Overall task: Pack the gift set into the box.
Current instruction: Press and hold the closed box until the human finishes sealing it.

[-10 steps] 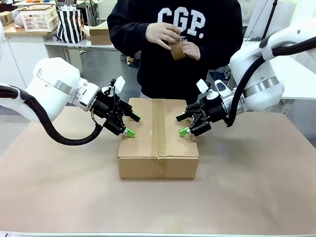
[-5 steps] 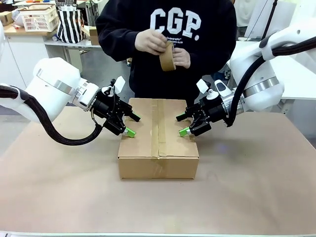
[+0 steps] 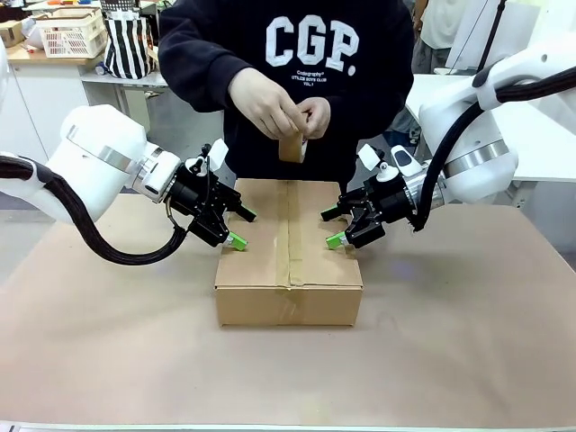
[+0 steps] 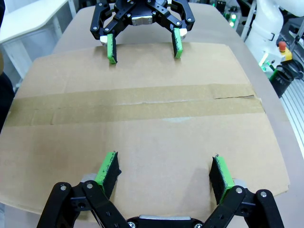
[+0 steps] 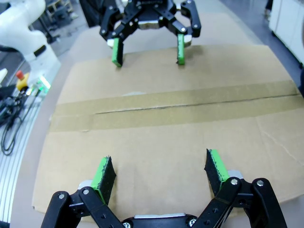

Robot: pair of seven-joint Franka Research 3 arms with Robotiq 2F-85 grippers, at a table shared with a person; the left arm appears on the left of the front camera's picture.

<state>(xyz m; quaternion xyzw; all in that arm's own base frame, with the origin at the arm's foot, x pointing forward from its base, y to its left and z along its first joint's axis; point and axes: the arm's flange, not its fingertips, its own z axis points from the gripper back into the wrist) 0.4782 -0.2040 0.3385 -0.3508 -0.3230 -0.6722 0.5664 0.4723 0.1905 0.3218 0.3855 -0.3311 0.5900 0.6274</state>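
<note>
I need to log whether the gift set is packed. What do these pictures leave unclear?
- Inside of the brown corrugated cardboard box: hidden in all views by its shut, taped flaps.
- The small brown object in the person's hands: front view, mostly covered by fingers.
- Fingertip contact of the open left gripper and the open right gripper with the lid: too fine to tell.

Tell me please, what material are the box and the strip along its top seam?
The box looks like plain matte brown cardboard, with creases and raw edges. The strip looks like slightly darker brown packing tape, probably paper, with one ragged torn end.
</note>
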